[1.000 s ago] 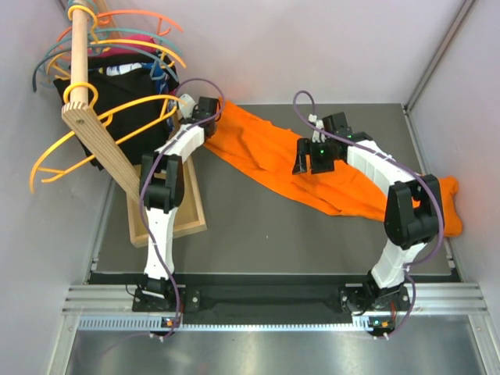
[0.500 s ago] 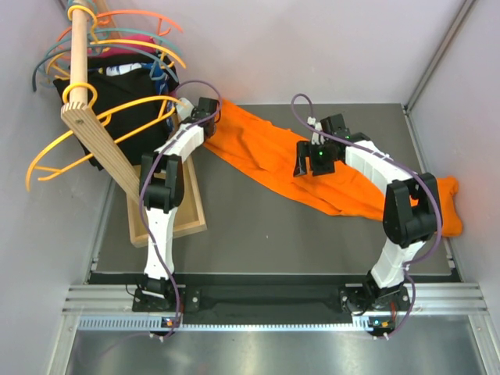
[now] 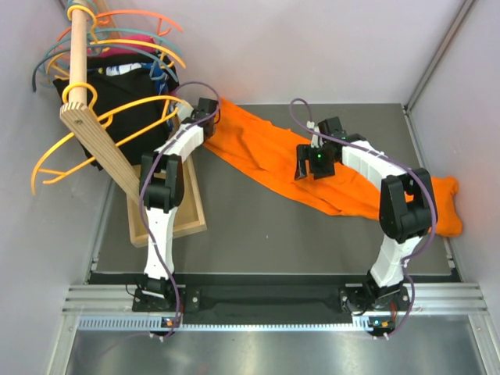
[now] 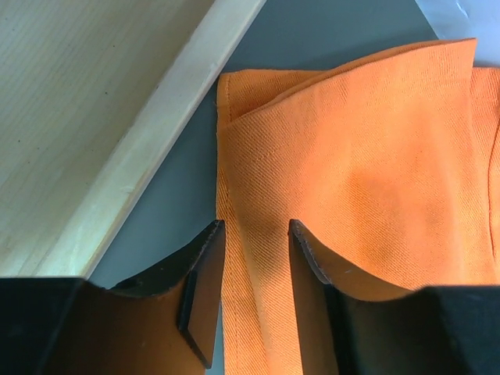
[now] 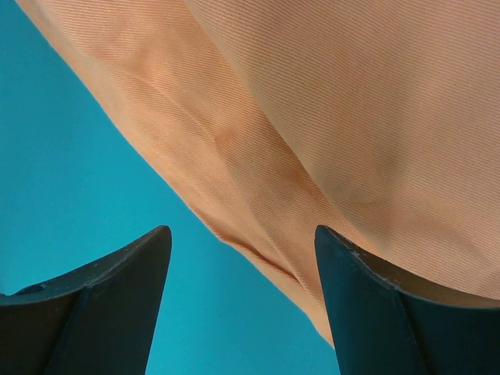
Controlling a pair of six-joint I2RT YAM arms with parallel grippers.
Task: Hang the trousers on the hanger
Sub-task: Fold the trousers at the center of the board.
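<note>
Where trousers (image 3: 266, 152) end, wooden tray (image 3: 190, 215) just beside

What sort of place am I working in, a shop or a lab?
Probably a lab test cell: plain white walls box in a dark table with an aluminium rail and a wooden rack of hangers.

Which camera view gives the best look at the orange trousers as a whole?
The top external view: the trousers lie stretched across the table. The left wrist view shows only a hemmed corner; the right wrist view, one folded edge.
</note>
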